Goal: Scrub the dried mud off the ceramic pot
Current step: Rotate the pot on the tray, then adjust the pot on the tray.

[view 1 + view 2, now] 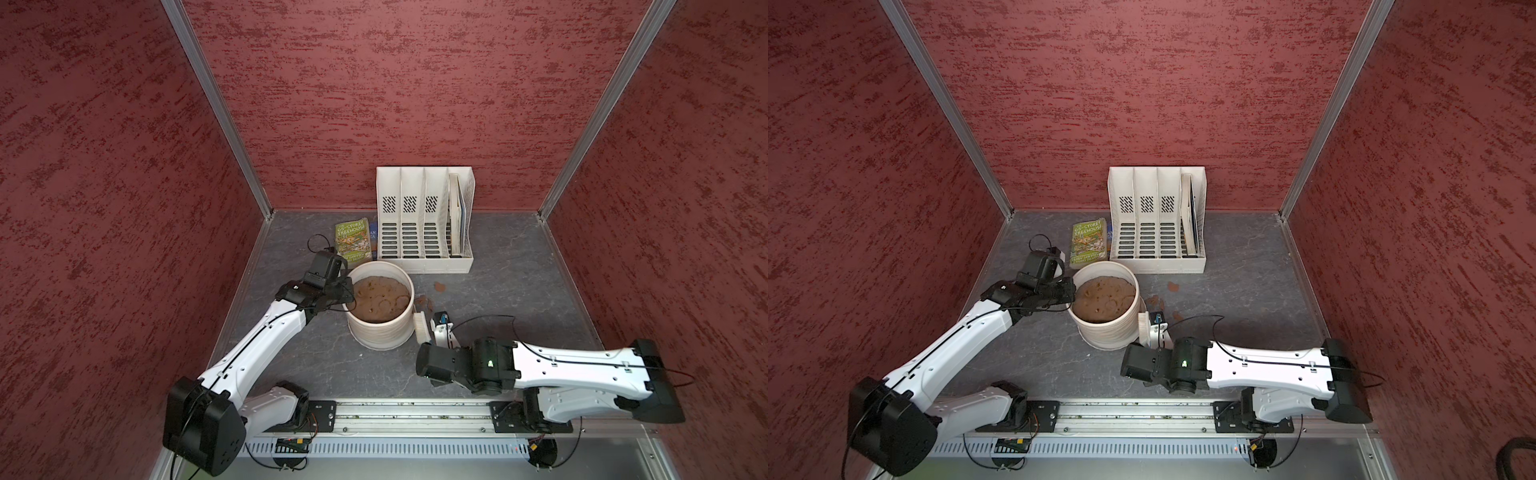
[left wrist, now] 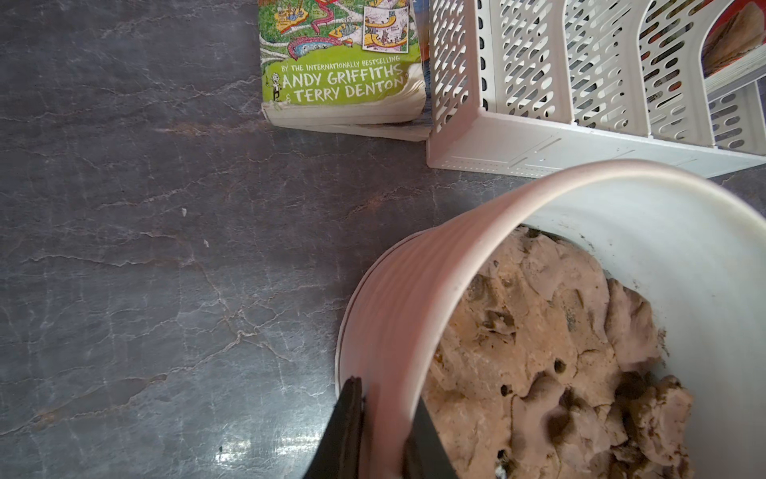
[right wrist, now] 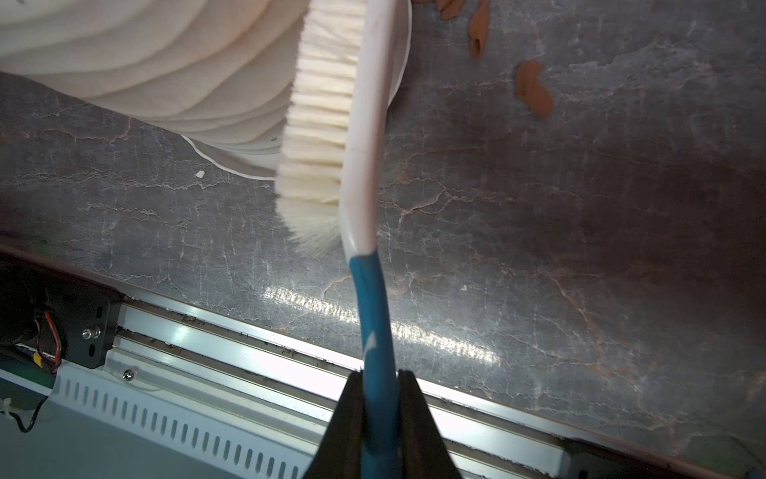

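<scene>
The cream ribbed ceramic pot (image 1: 378, 332) (image 1: 1108, 328) stands mid-table, filled with lumpy brown soil (image 1: 380, 299). My left gripper (image 1: 350, 302) (image 2: 387, 394) is shut on the pot's rim (image 2: 414, 282), one finger outside the wall and one inside. My right gripper (image 1: 441, 329) (image 3: 381, 377) is shut on the blue handle of a white brush (image 3: 319, 124). Its bristles press against the pot's lower wall (image 3: 145, 54) on the right side. Flakes of dried mud (image 1: 438, 285) (image 3: 534, 89) lie on the table just right of the pot.
A white slotted file rack (image 1: 424, 224) stands behind the pot, with a green paperback (image 1: 353, 243) flat on the table at its left. The arms' metal rail (image 1: 415, 415) runs along the front edge. Red walls close in three sides.
</scene>
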Controlling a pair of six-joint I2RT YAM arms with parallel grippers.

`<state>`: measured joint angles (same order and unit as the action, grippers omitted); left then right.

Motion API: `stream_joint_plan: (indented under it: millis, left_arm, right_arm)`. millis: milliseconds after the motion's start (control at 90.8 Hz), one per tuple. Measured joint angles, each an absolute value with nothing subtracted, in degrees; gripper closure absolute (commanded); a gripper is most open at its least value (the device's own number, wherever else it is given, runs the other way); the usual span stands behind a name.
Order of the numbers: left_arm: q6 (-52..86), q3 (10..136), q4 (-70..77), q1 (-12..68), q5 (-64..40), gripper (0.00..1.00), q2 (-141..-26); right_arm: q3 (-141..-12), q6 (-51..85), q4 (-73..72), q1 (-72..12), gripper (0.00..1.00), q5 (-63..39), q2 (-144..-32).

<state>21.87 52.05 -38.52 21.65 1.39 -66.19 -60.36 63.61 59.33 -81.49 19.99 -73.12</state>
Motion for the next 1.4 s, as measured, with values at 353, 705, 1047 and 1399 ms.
stream_joint_plan:
  millis: [353, 705, 1047, 1399]
  left_arm:
    - [22.5, 52.1, -39.6, 22.2, 2.3, 1.00, -65.7]
    - [20.5, 52.3, -44.2, 22.0, 4.0, 1.00, -63.8]
    - [18.4, 50.8, -51.7, 17.8, 2.7, 1.00, -57.5]
    - [19.7, 52.3, -46.7, 26.5, 0.1, 1.00, -61.9]
  right_arm:
    - [-63.2, 62.5, 59.4, -81.0, 1.00, 19.6, -78.1]
    - [-63.2, 58.8, 57.8, -76.8, 1.00, 17.8, -80.2]
    - [-62.9, 58.1, 55.5, -76.4, 1.00, 16.9, -78.1]
    - [-55.8, 61.4, 55.5, -76.4, 1.00, 16.8, -70.2]
